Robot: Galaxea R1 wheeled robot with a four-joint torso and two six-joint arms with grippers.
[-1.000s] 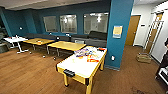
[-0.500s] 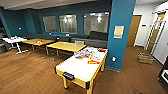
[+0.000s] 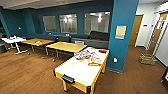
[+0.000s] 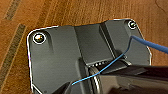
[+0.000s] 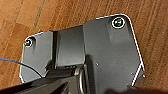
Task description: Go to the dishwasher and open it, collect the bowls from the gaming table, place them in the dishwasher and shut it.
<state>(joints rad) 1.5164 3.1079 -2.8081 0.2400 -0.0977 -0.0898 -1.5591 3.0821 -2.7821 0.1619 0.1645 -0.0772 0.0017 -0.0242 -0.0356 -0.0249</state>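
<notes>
I am driving the robot through a room with a brown wooden floor [image 3: 30, 75] and dark blue walls. The gaming table [image 3: 75, 68], with its white top and yellow edge, stands ahead of me, a little right of the middle of the head view and quite near. Its long axis runs away from me and slightly to the right, so one short end faces the robot and the far end reaches toward the blue pillar [image 3: 123, 37].

On the far half of this table I see several colourful things [image 3: 87, 56] lying close together, and one red thing [image 3: 103, 51] near the far corner. I cannot tell from here which of them are bowls.

Both wrist views look straight down on the floor, so I judge that both arms hang low by the robot's sides, well apart from the table. I cannot tell if either gripper is open or closed. I also cannot say which arm is nearer to the things. Because they sit on the far half, I think reaching them depends on coming along one long side, not staying at the near short end.

Two plain yellow-topped tables [image 3: 66, 46] stand to the left, near a dark sofa [image 3: 95, 40].
</notes>
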